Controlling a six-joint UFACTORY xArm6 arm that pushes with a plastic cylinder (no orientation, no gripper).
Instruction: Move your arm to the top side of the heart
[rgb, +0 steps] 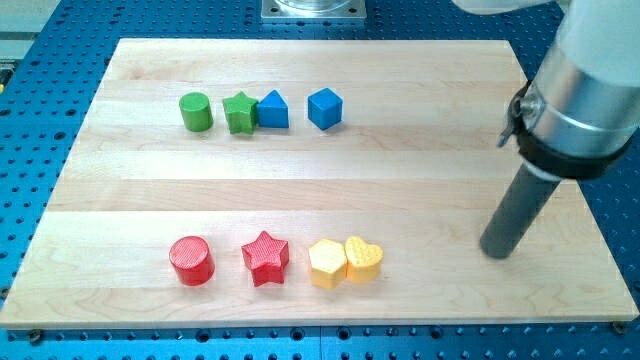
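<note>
The yellow heart lies near the view's bottom, right of middle, touching a yellow hexagon on its left. My tip rests on the board well to the right of the heart, at about the same height in the view, apart from every block. The dark rod rises from it up and to the right into the silver arm.
A red star and a red cylinder lie left of the hexagon. Near the view's top lie a green cylinder, a green star, a blue triangle and a blue cube. The wooden board ends close right of my tip.
</note>
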